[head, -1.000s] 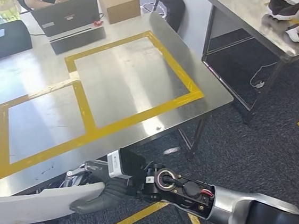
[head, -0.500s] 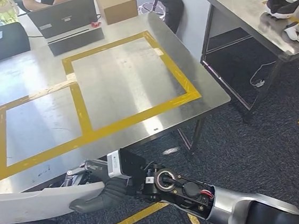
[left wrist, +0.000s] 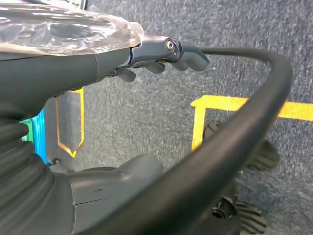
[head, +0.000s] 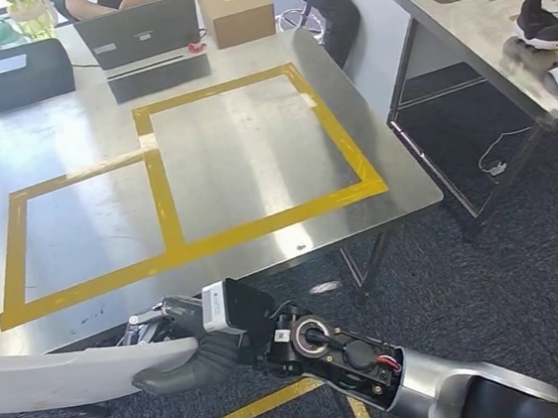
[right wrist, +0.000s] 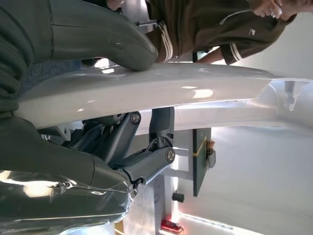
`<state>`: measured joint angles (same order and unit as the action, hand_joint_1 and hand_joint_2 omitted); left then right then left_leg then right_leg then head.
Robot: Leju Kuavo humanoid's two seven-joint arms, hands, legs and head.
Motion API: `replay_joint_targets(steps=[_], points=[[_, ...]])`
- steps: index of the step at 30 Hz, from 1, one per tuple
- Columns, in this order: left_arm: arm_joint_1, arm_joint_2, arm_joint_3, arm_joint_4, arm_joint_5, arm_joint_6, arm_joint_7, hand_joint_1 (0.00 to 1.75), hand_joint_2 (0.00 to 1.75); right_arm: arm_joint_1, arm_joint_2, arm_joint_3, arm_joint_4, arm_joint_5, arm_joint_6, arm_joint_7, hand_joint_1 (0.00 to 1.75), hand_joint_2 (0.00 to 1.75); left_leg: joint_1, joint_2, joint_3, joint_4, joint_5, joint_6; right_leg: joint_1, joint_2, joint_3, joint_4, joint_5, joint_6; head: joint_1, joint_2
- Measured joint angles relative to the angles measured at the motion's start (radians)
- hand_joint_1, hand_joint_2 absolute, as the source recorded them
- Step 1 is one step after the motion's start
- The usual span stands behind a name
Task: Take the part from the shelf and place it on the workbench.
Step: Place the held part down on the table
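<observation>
**Long panel held by one end, table edge ahead**

We are gripping the white panel [head: 75, 375] with our right hand [head: 181, 354] at about seven o'clock in the head view, thumb on top and fingers underneath, as the right wrist view is showing with the panel [right wrist: 155, 93] clamped under the thumb [right wrist: 110, 39]. The panel is running off toward nine o'clock, low and below the table's near edge, not yet over it. Our left hand [left wrist: 162, 54] is hanging over the carpet with its fingers loosely extended and nothing in them.

The main risk, we are judging, is leverage: holding such a long piece by one end may be letting it droop or twist out of the grip. Just beyond, at eleven o'clock, the near edge of the steel workbench [head: 281, 259] is sitting above the panel, so lifting too little could be knocking it against the edge.

Farther on, the yellow tape boxes [head: 161, 191] are marking the landing area. At twelve o'clock a laptop [head: 144, 28], a cardboard box [head: 236, 9] and seated people are waiting; a swinging far end could be reaching them.
</observation>
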<state>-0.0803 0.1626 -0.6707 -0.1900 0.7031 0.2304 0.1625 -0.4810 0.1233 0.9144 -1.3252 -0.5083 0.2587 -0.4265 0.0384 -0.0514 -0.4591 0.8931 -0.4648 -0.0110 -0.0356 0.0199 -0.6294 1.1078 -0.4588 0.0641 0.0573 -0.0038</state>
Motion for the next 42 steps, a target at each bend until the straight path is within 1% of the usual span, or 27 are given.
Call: replay_joint_targets(steps=[1, 2, 4, 6, 8, 10, 11, 12, 13, 15, 16, 18, 19, 21, 23, 25, 26, 27, 28, 29, 30, 32, 34, 37, 39, 41, 42], points=[[-0.002, 0.001, -0.001, 0.000, 0.000, 0.000, 0.000, 0.00, 1.75, 0.000, -0.001, 0.000, 0.000, 0.001, 0.000, 0.000, 1.75, 1.75, 0.003, -0.010, -0.002, 0.011, -0.008, -0.011, -0.006, 0.018, 0.036, -0.062, 0.021, 0.007, 0.002, 0.000], [-0.003, 0.002, -0.002, 0.000, 0.000, 0.000, 0.000, 0.00, 1.75, 0.000, -0.002, 0.000, -0.001, 0.002, 0.000, 0.000, 1.75, 1.75, 0.005, -0.019, -0.009, 0.022, -0.013, -0.021, -0.009, 0.033, 0.060, -0.105, 0.028, 0.007, 0.004, 0.000], [-0.006, 0.004, -0.003, 0.000, 0.000, 0.000, 0.000, 0.00, 1.75, 0.002, -0.004, 0.001, -0.002, 0.003, -0.001, 0.000, 1.75, 1.75, 0.006, -0.033, -0.026, 0.035, -0.013, -0.035, -0.007, 0.048, 0.071, -0.122, 0.014, -0.005, 0.002, 0.000], [-0.003, 0.003, -0.004, 0.000, 0.000, 0.000, 0.000, 0.00, 1.75, 0.003, -0.004, 0.001, -0.004, 0.004, -0.004, 0.000, 1.75, 1.75, 0.010, -0.038, -0.033, 0.036, -0.012, -0.044, -0.005, 0.032, 0.069, -0.120, 0.010, -0.022, -0.002, 0.000], [-0.003, 0.002, -0.005, 0.000, -0.001, 0.000, 0.000, 0.00, 1.75, 0.002, -0.004, 0.001, -0.005, 0.008, -0.007, 0.000, 1.75, 1.75, 0.008, -0.001, -0.063, 0.094, -0.036, -0.048, -0.004, 0.011, 0.076, -0.125, 0.007, -0.037, -0.011, 0.000], [-0.007, 0.001, -0.006, 0.000, -0.002, 0.000, 0.000, 0.00, 1.75, 0.003, -0.004, 0.000, -0.006, 0.012, -0.011, 0.000, 1.75, 1.75, 0.002, 0.041, -0.146, 0.239, -0.088, -0.046, 0.003, -0.015, 0.081, -0.129, 0.003, -0.047, -0.020, 0.000], [-0.008, 0.001, -0.007, 0.000, -0.003, 0.000, 0.000, 0.00, 1.75, 0.005, -0.005, 0.000, -0.006, 0.013, -0.012, 0.000, 1.75, 1.75, -0.001, 0.045, -0.191, 0.311, -0.109, -0.044, 0.008, -0.028, 0.082, -0.129, 0.001, -0.051, -0.021, 0.000], [-0.007, 0.000, -0.008, 0.000, -0.004, 0.000, 0.000, 0.00, 1.75, 0.006, -0.006, 0.000, -0.006, 0.014, -0.014, 0.000, 1.75, 1.75, -0.003, 0.045, -0.223, 0.354, -0.113, -0.040, 0.013, -0.040, 0.084, -0.129, -0.002, -0.055, -0.021, 0.000], [-0.006, 0.000, -0.010, 0.000, -0.004, 0.000, 0.000, 0.00, 1.75, 0.007, -0.006, 0.000, -0.006, 0.015, -0.015, 0.001, 1.75, 1.75, -0.006, 0.046, -0.233, 0.357, -0.096, -0.034, 0.018, -0.050, 0.087, -0.129, -0.004, -0.059, -0.021, 0.000], [-0.002, 0.001, -0.011, 0.000, -0.004, 0.000, 0.000, 0.00, 1.75, 0.008, -0.007, 0.000, -0.007, 0.019, -0.017, 0.002, 1.75, 1.75, -0.019, 0.063, -0.192, 0.247, -0.016, -0.012, 0.026, -0.069, 0.096, -0.129, -0.009, -0.064, -0.021, 0.000], [-0.002, 0.002, -0.012, 0.000, -0.004, 0.000, 0.000, 0.00, 1.75, 0.008, -0.007, 0.000, -0.008, 0.020, -0.017, 0.002, 1.75, 1.75, -0.030, 0.089, -0.161, 0.176, 0.015, 0.002, 0.030, -0.078, 0.100, -0.130, -0.012, -0.065, -0.020, 0.000], [-0.008, 0.005, -0.013, 0.000, -0.004, 0.000, 0.000, 0.00, 1.75, 0.007, -0.007, -0.002, -0.010, 0.022, -0.018, 0.003, 1.75, 1.75, -0.050, 0.131, -0.123, 0.083, 0.041, 0.020, 0.035, -0.097, 0.103, -0.131, -0.017, -0.062, -0.020, 0.000], [-0.011, 0.006, -0.013, 0.000, -0.003, 0.000, 0.000, 0.00, 1.75, 0.007, -0.007, -0.002, -0.011, 0.023, -0.018, 0.003, 1.75, 1.75, -0.056, 0.136, -0.121, 0.072, 0.037, 0.022, 0.037, -0.108, 0.103, -0.132, -0.019, -0.059, -0.019, 0.000], [-0.010, 0.005, -0.014, 0.000, 0.000, 0.000, 0.000, 0.00, 1.75, 0.007, -0.007, -0.003, -0.012, 0.027, -0.018, 0.004, 1.75, 1.75, -0.053, 0.112, -0.119, 0.061, 0.041, 0.023, 0.037, -0.125, 0.106, -0.133, -0.024, -0.052, -0.018, 0.000], [-0.005, 0.005, -0.014, 0.000, 0.004, 0.000, 0.002, 0.00, 1.75, 0.007, -0.007, -0.004, -0.015, 0.029, -0.017, 0.004, 1.75, 1.75, -0.044, 0.089, -0.112, 0.051, 0.046, 0.027, 0.035, -0.094, 0.092, -0.092, -0.055, -0.043, -0.016, 0.000], [-0.005, 0.004, -0.014, 0.000, 0.006, 0.000, 0.003, 0.00, 1.75, 0.008, -0.008, -0.006, -0.017, 0.029, -0.017, 0.005, 1.75, 1.75, -0.040, 0.066, -0.107, 0.047, 0.048, 0.032, 0.032, -0.043, 0.038, 0.031, -0.117, -0.037, -0.009, 0.000], [-0.006, 0.003, -0.014, 0.000, 0.006, 0.000, 0.003, 0.00, 1.75, 0.010, -0.009, -0.006, -0.017, 0.029, -0.017, 0.005, 1.75, 1.75, -0.040, 0.053, -0.107, 0.047, 0.048, 0.033, 0.031, -0.031, 0.004, 0.103, -0.146, -0.035, -0.007, 0.000], [-0.007, 0.002, -0.015, 0.000, 0.006, 0.000, 0.003, 0.00, 1.75, 0.012, -0.010, -0.006, -0.017, 0.030, -0.016, 0.006, 1.75, 1.75, -0.040, 0.039, -0.106, 0.048, 0.048, 0.034, 0.031, -0.026, -0.022, 0.154, -0.159, -0.034, -0.005, 0.000], [-0.007, 0.001, -0.016, 0.000, 0.007, 0.000, 0.003, 0.00, 1.75, 0.014, -0.011, -0.006, -0.017, 0.030, -0.016, 0.006, 1.75, 1.75, -0.041, 0.025, -0.105, 0.048, 0.048, 0.034, 0.031, -0.023, -0.033, 0.168, -0.152, -0.034, -0.004, 0.000], [-0.006, 0.001, -0.018, 0.000, 0.008, 0.000, 0.003, 0.00, 1.75, 0.014, -0.011, -0.006, -0.017, 0.030, -0.016, 0.006, 1.75, 1.75, -0.041, 0.010, -0.103, 0.049, 0.047, 0.033, 0.031, -0.020, -0.023, 0.139, -0.123, -0.035, -0.004, 0.000], [-0.006, 0.000, -0.019, 0.000, 0.008, 0.000, 0.003, 0.00, 1.75, 0.014, -0.012, -0.006, -0.017, 0.031, -0.017, 0.007, 1.75, 1.75, -0.041, -0.004, -0.100, 0.050, 0.045, 0.031, 0.031, -0.012, 0.004, 0.073, -0.079, -0.037, -0.003, 0.000], [-0.006, -0.002, -0.021, 0.000, 0.008, 0.001, 0.003, 0.00, 1.75, 0.013, -0.012, -0.007, -0.018, 0.034, -0.018, 0.008, 1.75, 1.75, -0.041, -0.029, -0.100, 0.054, 0.043, 0.026, 0.026, 0.035, 0.066, -0.070, -0.014, -0.044, -0.003, 0.000], [-0.008, -0.002, -0.022, 0.000, 0.008, 0.001, 0.003, 0.00, 1.75, 0.014, -0.012, -0.007, -0.018, 0.036, -0.019, 0.009, 1.75, 1.75, -0.037, -0.049, -0.111, 0.057, 0.045, 0.017, 0.024, 0.067, 0.094, -0.131, -0.004, -0.049, -0.004, 0.000], [-0.002, 0.002, -0.023, 0.000, 0.008, 0.002, 0.004, 0.00, 1.75, 0.012, -0.012, -0.008, -0.020, 0.037, -0.020, 0.011, 1.75, 1.75, -0.035, -0.074, -0.117, 0.053, 0.051, -0.001, 0.023, 0.041, 0.106, -0.149, -0.002, -0.060, -0.001, 0.000], [-0.001, 0.001, -0.024, 0.000, 0.008, 0.003, 0.004, 0.00, 1.75, 0.010, -0.012, -0.008, -0.021, 0.042, -0.025, 0.013, 1.75, 1.75, -0.039, -0.034, -0.134, 0.090, 0.029, -0.012, 0.015, 0.015, 0.120, -0.167, 0.003, -0.067, -0.009, 0.000], [-0.004, -0.001, -0.026, 0.000, 0.009, 0.003, 0.004, 0.00, 1.75, 0.008, -0.013, -0.008, -0.021, 0.058, -0.039, 0.019, 1.75, 1.75, -0.035, 0.024, -0.197, 0.207, -0.024, -0.023, 0.015, -0.012, 0.126, -0.175, 0.004, -0.071, -0.020, 0.000], [-0.006, -0.001, -0.027, 0.000, 0.010, 0.003, 0.004, 0.00, 1.75, 0.007, -0.015, -0.008, -0.021, 0.068, -0.049, 0.023, 1.75, 1.75, -0.030, 0.036, -0.235, 0.273, -0.048, -0.027, 0.016, -0.026, 0.126, -0.175, 0.003, -0.072, -0.023, 0.000]])
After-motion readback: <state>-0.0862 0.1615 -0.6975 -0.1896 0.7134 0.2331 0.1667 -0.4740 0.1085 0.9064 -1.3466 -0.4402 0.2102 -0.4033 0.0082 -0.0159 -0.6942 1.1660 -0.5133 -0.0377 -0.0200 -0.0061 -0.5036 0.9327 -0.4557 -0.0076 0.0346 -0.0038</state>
